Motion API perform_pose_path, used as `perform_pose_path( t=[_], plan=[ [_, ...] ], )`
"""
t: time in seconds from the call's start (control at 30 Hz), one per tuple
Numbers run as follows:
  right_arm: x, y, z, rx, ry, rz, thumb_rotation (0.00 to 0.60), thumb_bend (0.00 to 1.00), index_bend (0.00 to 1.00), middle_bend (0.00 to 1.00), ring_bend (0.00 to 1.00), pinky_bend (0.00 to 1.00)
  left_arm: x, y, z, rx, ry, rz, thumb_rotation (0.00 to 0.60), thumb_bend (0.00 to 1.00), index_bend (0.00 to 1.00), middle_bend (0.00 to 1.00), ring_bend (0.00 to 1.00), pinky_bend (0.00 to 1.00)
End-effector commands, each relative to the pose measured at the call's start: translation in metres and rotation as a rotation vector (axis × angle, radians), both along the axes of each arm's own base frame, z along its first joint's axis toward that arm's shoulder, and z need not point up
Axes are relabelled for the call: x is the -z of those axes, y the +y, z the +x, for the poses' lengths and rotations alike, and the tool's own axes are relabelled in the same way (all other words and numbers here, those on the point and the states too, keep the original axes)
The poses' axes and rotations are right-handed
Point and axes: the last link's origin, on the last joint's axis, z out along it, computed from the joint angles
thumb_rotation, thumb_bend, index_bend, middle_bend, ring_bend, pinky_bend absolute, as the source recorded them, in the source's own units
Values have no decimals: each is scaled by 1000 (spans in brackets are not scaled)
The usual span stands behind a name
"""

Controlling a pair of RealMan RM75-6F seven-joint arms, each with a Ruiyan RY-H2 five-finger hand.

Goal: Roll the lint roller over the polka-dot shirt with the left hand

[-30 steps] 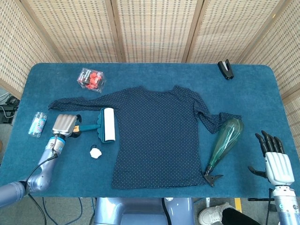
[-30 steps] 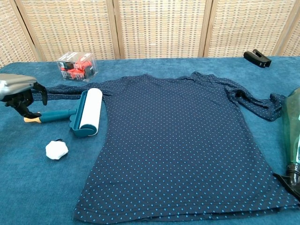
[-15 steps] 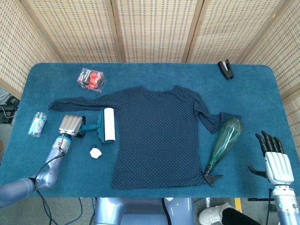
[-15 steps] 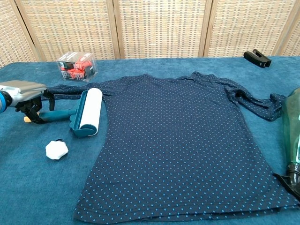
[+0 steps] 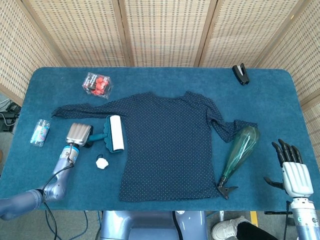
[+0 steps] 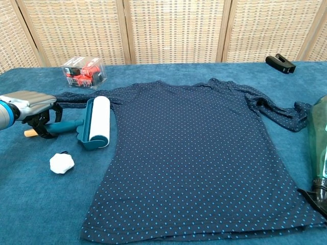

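Observation:
The navy polka-dot shirt lies flat in the middle of the blue table. Just off its left edge lies the lint roller, with a white roll and a teal handle pointing left. My left hand sits over that handle, its dark fingers curled around it, and the handle's tan end sticks out past them. The roll rests on the table against the shirt's side, just below the left sleeve. My right hand hangs at the table's right front corner, fingers spread and holding nothing.
A white wad lies just in front of the roller. A clear box of red items stands behind it. A small bottle lies far left. A green glass bottle lies right of the shirt, and a black clip sits back right.
My left hand moved right along the handle and its fingers closed around it. The roll has turned slightly, its far end swinging left.

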Motion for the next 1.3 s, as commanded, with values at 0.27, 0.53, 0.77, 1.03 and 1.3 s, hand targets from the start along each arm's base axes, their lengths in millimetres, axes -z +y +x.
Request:
perform_pose_path(
  t=[0.27, 0.53, 0.77, 1.03, 1.3],
  plan=[
    [-2, 1, 1, -5, -4, -6, 600, 88, 0, 0, 0, 0, -23, -1, 14, 97, -24, 18, 600, 470, 881, 873, 735, 675],
    [-5, -1, -3, 14, -5, -13, 600, 88, 0, 0, 0, 0, -53, 6, 44, 208, -22, -25, 600, 432, 886, 873, 735, 675],
    [-5, -4, -9, 33, 9, -16, 600, 88, 0, 0, 0, 0, -51, 17, 65, 215, 38, -93, 600, 416, 888, 873, 735, 674],
    [-5, -9, -18, 53, 36, -31, 600, 87, 0, 0, 0, 0, -29, 33, 90, 235, 91, -150, 600, 416, 888, 873, 735, 674],
    [-5, -12, -25, 76, 45, -35, 600, 87, 0, 0, 0, 0, 0, 39, 105, 257, 124, -209, 600, 416, 888, 873, 735, 674]
  ],
)
